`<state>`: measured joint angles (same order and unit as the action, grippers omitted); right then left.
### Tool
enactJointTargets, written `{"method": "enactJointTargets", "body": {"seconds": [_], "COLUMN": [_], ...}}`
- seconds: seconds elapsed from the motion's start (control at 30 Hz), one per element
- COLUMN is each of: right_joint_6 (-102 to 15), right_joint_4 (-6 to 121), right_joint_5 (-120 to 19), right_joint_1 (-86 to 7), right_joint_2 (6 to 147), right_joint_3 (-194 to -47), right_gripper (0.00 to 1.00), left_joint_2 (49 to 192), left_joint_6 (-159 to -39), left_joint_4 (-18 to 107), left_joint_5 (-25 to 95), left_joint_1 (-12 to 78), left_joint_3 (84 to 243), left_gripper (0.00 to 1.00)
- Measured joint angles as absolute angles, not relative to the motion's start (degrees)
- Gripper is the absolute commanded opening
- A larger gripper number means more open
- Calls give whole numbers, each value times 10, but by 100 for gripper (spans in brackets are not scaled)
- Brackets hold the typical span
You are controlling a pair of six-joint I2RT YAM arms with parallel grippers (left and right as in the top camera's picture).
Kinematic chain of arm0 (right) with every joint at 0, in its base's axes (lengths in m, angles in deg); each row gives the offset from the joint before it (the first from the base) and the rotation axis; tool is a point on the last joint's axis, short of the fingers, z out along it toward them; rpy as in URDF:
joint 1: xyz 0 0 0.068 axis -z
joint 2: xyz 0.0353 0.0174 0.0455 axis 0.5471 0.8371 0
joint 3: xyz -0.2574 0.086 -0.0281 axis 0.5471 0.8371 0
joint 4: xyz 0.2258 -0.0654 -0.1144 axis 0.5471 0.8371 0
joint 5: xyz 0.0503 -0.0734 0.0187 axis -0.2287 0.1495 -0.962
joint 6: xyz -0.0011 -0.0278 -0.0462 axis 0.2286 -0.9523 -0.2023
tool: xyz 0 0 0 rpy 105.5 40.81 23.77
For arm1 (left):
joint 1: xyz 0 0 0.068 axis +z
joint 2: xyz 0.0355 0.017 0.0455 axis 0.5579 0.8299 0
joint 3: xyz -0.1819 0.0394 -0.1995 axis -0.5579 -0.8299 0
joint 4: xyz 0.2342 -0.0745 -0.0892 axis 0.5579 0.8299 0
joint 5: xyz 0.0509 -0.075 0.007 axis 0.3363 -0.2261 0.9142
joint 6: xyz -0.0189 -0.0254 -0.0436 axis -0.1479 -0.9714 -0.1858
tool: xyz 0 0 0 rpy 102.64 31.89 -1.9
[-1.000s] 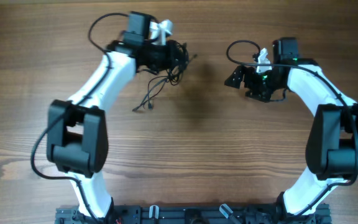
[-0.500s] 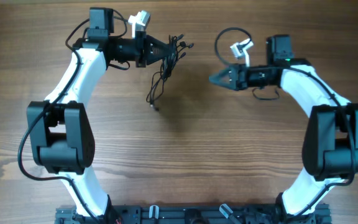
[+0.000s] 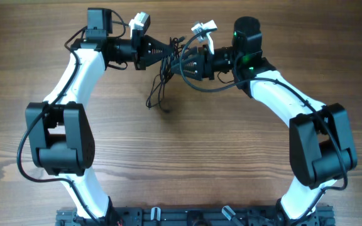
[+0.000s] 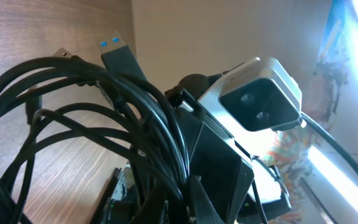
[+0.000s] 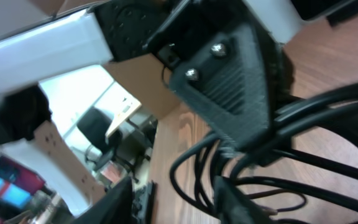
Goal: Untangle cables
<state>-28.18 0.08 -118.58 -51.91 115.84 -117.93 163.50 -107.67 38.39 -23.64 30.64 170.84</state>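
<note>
The cables (image 3: 175, 51) are a tangle of thin black cords held off the table at the back centre. One loose strand (image 3: 156, 89) hangs down to the wood. My left gripper (image 3: 170, 49) is shut on the bundle from the left. My right gripper (image 3: 183, 65) has come in from the right, its tips at the bundle. In the right wrist view its fingers (image 5: 122, 198) stand apart around the cables, open, with cable loops (image 5: 319, 118) passing between them. The left wrist view shows the cables (image 4: 73, 93), a blue-tipped USB plug (image 4: 114, 48) and the left gripper (image 4: 179, 206) shut.
Bare wooden table (image 3: 200, 144) lies in front of both arms. The right arm's white wrist camera (image 4: 261, 93) sits close behind the bundle. A black rail (image 3: 193, 216) runs along the near edge between the arm bases.
My right arm swung left across the gap to the bundle and its jaws narrowed. My left arm first moved left with the cables, then stayed put.
</note>
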Motion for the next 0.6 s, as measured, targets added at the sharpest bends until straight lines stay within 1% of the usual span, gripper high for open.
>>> {"method": "enactJointTargets", "body": {"seconds": [0.07, 0.13, 0.33, 0.37, 0.47, 0.5, 0.6], "right_joint_6": [-260, -245, -252, -256, -261, -264, -274], "right_joint_4": [1, 3, 42, 43, 50, 58, 62], "right_joint_5": [-1176, -1166, -1118, -1112, -1098, -1096, -1101], "right_joint_1": [-521, -522, -522, -522, -522, -523, -523], "right_joint_2": [1158, 1158, 1158, 1158, 1158, 1158, 1158], "right_joint_3": [-1179, -1179, -1179, -1179, -1179, -1179, -1179], "right_gripper": [40, 44, 46, 49, 70, 73, 74], "left_joint_2": [1635, 1635, 1635, 1635, 1635, 1635, 1635], "left_joint_6": [-1083, -1085, -1101, -1103, -1111, -1115, -1117], "left_joint_4": [384, 384, 384, 384, 384, 384, 384], "left_joint_5": [-242, -244, -245, -245, -245, -245, -245], "left_joint_1": [309, 314, 319, 319, 319, 319, 319], "left_joint_3": [1708, 1708, 1708, 1708, 1708, 1708, 1708], "left_gripper": [4, 4, 4, 4, 4, 4, 4]}}
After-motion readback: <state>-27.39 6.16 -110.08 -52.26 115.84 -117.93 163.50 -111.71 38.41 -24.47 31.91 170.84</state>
